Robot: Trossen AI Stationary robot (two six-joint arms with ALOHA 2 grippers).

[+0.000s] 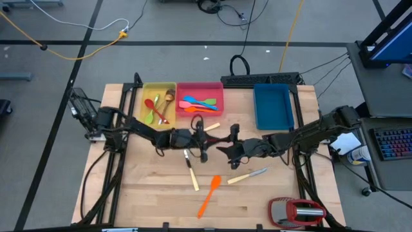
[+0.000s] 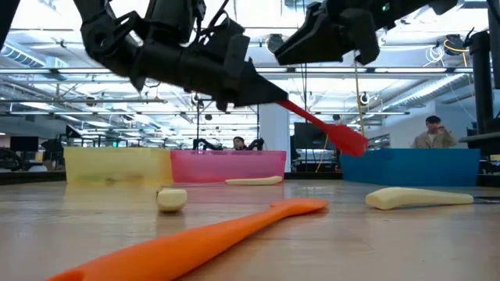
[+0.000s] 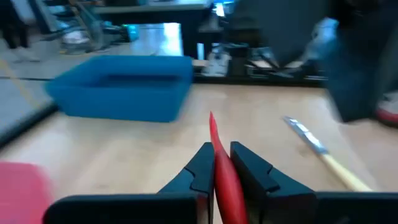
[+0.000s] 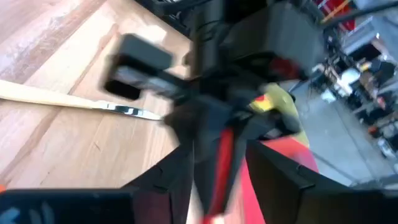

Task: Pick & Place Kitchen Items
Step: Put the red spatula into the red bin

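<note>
My left gripper (image 3: 221,149) hangs over the table's middle, shut on a red spatula (image 2: 328,129) that sticks out ahead of it toward the table's right. My right gripper (image 2: 291,48) hovers just above and to the right of it, partly open, its fingers clear of the spatula. An orange spatula (image 1: 209,195) lies flat near the front edge. Cream-handled knives (image 1: 248,175) (image 1: 192,171) lie flat on the wood around it. The yellow tray (image 1: 159,86) holds spoons and the pink tray (image 1: 199,86) holds spatulas. My left gripper pinches the red spatula's handle (image 3: 219,163) between its two fingers. The fingers lie nearly level, pointing toward the table's right, along the handle. The spatula is lifted clear of the table, its blade (image 2: 351,142) out in front and slanting slightly downward.
A blue tray (image 1: 257,109) stands at the far right beside the pink one. A red-and-silver gadget (image 1: 299,211) sits at the near right corner. Another cream-handled piece (image 1: 211,127) lies in front of the pink tray. People show in the room beyond.
</note>
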